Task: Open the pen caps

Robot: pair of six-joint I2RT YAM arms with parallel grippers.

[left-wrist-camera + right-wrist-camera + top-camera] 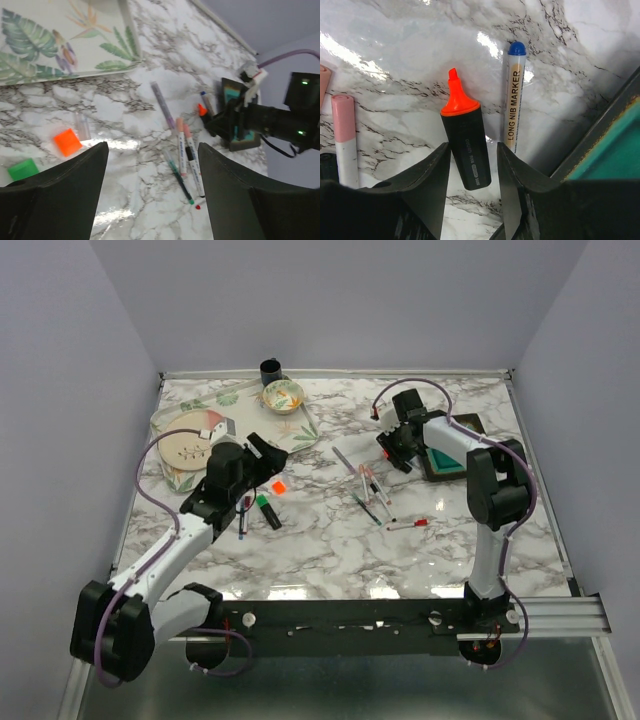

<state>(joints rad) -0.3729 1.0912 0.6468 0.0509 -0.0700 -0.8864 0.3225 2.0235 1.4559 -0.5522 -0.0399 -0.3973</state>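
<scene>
While hanging over the marble surface (pixel 330 550), left tool (pixel 151 147) spread wide, nothing between its fingers (pixel 75 170). Just ahead of it, loose on the marble, an orange cap (pixel 66 141). Near that, a green cap (pixel 22 169) at the end of a black highlighter (pixel 270 516). Farther out, a loose cluster of thin pens (pixel 186 160), two of them with pink caps (pixel 179 125) on, beside a pale purple pen (pixel 164 102).

Right tool (pixel 473 146) low at the far right next to a teal tray (pixel 615 145). Partly spread, straddling an orange-tipped highlighter (pixel 465 150) flat on the marble. Not clamped: a sliver of marble showing between the black body and one finger. Tip bare, cap off. Just beside it, a white marker (pixel 512 115) with its blue cap (pixel 517 48) on. Toward the near side, apart from the cluster, a pen with a red cap (pixel 421 523).
</scene>
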